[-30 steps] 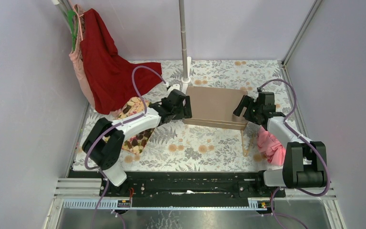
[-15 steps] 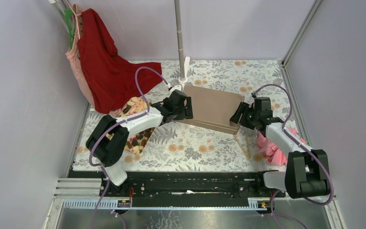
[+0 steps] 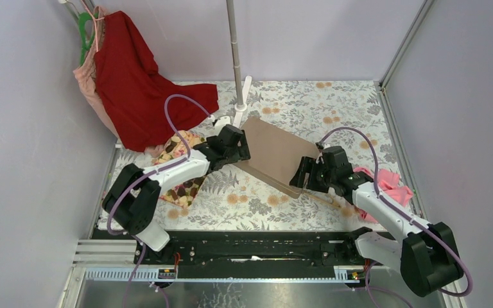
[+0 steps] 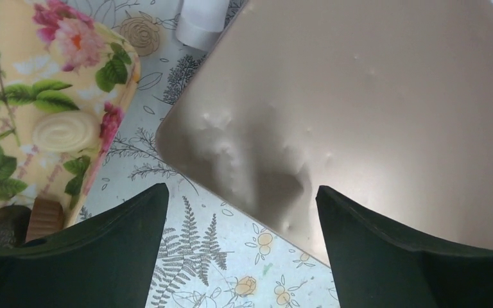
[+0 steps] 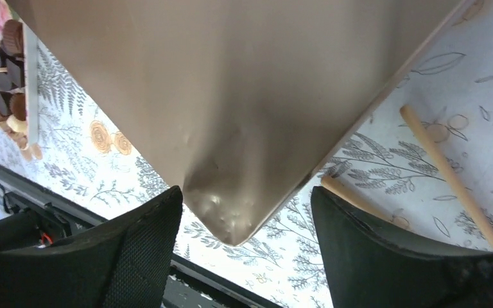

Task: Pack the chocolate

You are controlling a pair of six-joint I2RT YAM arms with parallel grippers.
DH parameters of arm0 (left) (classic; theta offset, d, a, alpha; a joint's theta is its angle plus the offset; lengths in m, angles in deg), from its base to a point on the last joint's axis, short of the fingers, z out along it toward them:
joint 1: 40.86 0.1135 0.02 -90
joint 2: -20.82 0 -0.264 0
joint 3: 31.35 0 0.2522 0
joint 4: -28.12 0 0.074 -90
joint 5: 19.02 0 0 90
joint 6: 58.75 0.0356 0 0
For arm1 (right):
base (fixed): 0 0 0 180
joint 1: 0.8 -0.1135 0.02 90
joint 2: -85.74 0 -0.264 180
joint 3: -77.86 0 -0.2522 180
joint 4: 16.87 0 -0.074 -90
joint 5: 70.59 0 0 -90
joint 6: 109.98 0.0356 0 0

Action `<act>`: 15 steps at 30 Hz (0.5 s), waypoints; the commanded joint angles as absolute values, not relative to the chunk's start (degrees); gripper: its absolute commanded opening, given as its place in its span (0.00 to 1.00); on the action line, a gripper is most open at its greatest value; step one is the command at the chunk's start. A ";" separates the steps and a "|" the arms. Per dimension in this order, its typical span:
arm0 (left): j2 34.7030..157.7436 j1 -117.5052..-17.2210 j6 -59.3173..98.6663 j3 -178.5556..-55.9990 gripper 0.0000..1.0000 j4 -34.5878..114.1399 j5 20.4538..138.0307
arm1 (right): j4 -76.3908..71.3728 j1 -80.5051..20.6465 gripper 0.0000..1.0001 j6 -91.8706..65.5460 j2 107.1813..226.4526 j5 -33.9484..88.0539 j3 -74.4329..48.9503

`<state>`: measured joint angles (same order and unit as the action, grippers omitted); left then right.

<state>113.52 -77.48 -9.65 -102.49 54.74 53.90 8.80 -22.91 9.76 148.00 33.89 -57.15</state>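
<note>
A flat tan box lid point(image 3: 271, 153) lies skewed across the middle of the floral table. My left gripper point(image 3: 236, 146) stands open at the lid's near left corner; in its wrist view that corner point(image 4: 244, 167) sits ahead of the gap and touches neither finger point(image 4: 112, 250). My right gripper point(image 3: 303, 174) is open at the lid's near right corner, which pokes between its fingers point(image 5: 128, 250). The chocolate point(image 5: 6, 67) lies in a yellow floral box point(image 3: 181, 168) left of the lid. Two brown pieces point(image 4: 42, 215) show by my left finger.
A red garment point(image 3: 135, 83) hangs at the far left; a leaning rack pole's white foot point(image 4: 202, 19) is by the lid's far corner. Wooden sticks point(image 5: 446, 163) and a pink cloth point(image 3: 385, 186) lie to the right. The black rail point(image 3: 257, 247) runs along the near edge.
The lid has swung round, its right end coming nearer and leftward. My right gripper followed it leftward and toward the near edge. The pole and the hanging clothes have shifted left.
</note>
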 commanded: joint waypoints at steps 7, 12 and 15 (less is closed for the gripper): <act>101.49 -77.38 -17.13 -95.87 0.93 53.46 51.13 | 11.05 -19.25 0.91 6.02 142.01 22.66 -51.20; 100.14 -77.43 -18.49 -95.08 0.94 52.18 53.03 | 3.42 -8.74 0.89 7.60 146.79 30.79 -50.82; 100.77 -77.13 -19.34 -95.03 0.95 50.89 53.99 | -1.25 -5.97 0.87 9.34 150.57 34.55 -49.85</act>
<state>100.78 -77.51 -17.10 -95.87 54.33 53.16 6.57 -8.90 7.55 146.71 28.69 -52.61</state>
